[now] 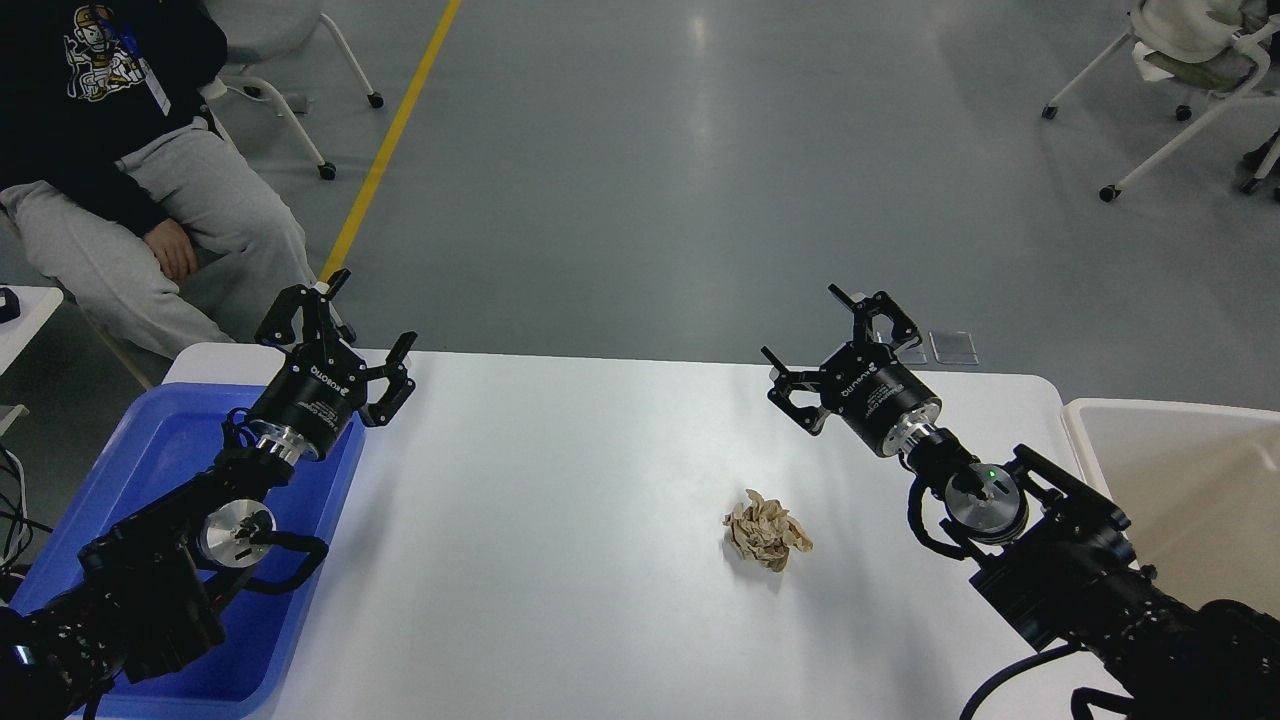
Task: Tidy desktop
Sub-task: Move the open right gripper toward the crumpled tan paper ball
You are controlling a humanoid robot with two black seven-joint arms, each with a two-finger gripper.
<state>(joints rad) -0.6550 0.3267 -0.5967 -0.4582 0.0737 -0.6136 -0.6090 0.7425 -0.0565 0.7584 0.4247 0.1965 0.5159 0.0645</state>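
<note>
The desktop (560, 520) is a wide white tabletop with rounded corners. A crumpled ball of brown paper (765, 530) lies on it, right of centre. My left gripper (372, 310) hovers open over the table's far left corner, above the blue tray's far edge, nothing between its fingers. My right gripper (805, 325) is open too, held over the far right part of the table, well behind and slightly right of the paper ball. Neither gripper touches the paper.
A blue plastic tray (150, 470) sits at the table's left end under my left arm. An off-white bin (1180, 470) stands at the right end. A seated person (130, 200) is beyond the far left corner; wheeled chairs (1190, 80) stand further back.
</note>
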